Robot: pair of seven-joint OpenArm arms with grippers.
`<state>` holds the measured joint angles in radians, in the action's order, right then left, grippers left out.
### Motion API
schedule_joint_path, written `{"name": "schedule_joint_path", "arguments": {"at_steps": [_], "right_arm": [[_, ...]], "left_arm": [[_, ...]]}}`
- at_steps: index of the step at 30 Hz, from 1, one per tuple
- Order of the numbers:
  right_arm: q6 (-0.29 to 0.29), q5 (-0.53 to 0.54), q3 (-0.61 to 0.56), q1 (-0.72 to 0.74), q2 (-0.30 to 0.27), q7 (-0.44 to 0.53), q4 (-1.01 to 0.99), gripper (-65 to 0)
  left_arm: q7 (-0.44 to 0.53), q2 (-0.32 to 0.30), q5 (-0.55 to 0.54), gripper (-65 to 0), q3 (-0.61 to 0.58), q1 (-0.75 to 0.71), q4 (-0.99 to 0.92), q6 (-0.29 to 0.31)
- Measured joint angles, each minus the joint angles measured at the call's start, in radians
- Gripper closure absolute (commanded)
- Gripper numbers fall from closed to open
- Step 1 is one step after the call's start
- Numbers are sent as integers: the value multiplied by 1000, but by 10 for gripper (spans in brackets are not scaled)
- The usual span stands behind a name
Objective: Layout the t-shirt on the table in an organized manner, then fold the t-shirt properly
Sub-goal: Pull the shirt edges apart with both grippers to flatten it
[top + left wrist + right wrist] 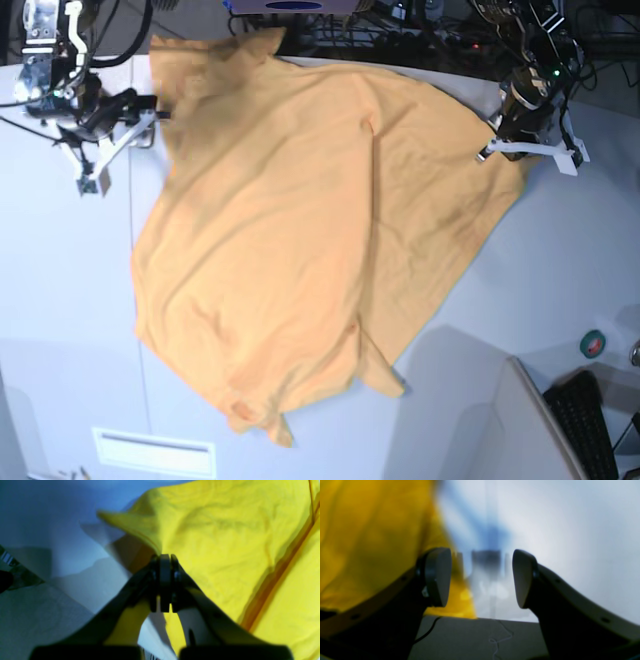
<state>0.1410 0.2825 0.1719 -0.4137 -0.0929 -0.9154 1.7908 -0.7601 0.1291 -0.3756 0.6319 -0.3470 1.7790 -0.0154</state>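
Observation:
The orange-yellow t-shirt lies spread and wrinkled on the pale table, with one side folded over along a crease down the middle. My left gripper is shut on a raised edge of the t-shirt. In the base view it is at the shirt's far right corner. My right gripper is open and empty, with the t-shirt just left of its fingers. In the base view it is beside the shirt's far left edge.
Cables and equipment line the table's far edge. A green tape roll and a keyboard lie at the right front, past a grey panel. A white label is at the front.

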Motion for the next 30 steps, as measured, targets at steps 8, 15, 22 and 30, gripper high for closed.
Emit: {"name": "schedule_joint_path", "arguments": {"at_steps": [8,15,22,30], "right_arm": [[7,-14,-2,-8,-8,7,-87,-369],[34,-25,-60,-6,-8,78,-186,-369],[33,-29,-159,-19,11,120,-185,-360],[36,-12,-163,-26,16,176,-212,0]], "left_arm": [[0,-2,0,0,-3,-2,18,0],[0,-3,0,0,-2,-2,18,0],[3,-39,1,0,-5,-17,16,0],[0,-48,0,0,-5,-39,16,0]]}}
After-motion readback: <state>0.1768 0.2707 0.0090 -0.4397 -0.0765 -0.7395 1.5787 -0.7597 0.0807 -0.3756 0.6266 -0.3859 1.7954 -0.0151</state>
